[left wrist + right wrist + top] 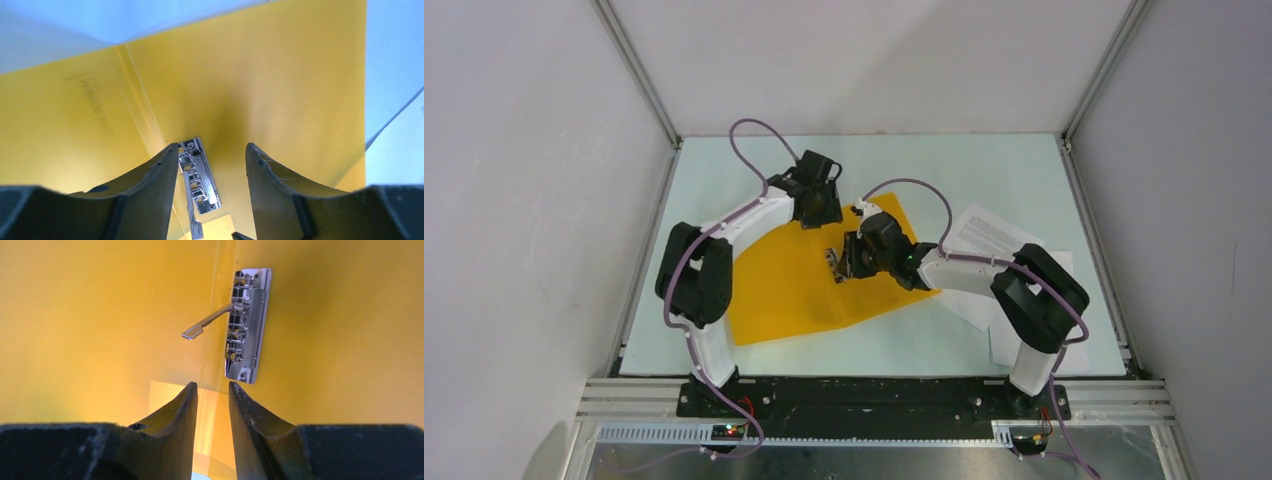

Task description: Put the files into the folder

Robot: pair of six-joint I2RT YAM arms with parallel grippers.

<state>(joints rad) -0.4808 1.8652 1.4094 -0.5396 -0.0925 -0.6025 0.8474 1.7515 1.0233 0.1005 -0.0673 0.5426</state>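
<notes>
The orange-yellow folder (789, 285) lies open on the table, and its metal clip (833, 264) has its lever raised. The clip shows in the left wrist view (201, 176) and in the right wrist view (247, 325). My left gripper (820, 212) is open and empty over the folder's far edge, with the clip seen between its fingers (165, 170). My right gripper (849, 260) hovers just right of the clip, its jaws a narrow gap apart with nothing in them (213, 390). The files (996, 233), white printed sheets, lie on the table to the right, outside the folder.
More white sheets (984, 312) lie under my right arm near the front right. The table (724, 170) is pale green with metal frame rails along its sides. White walls enclose the workspace.
</notes>
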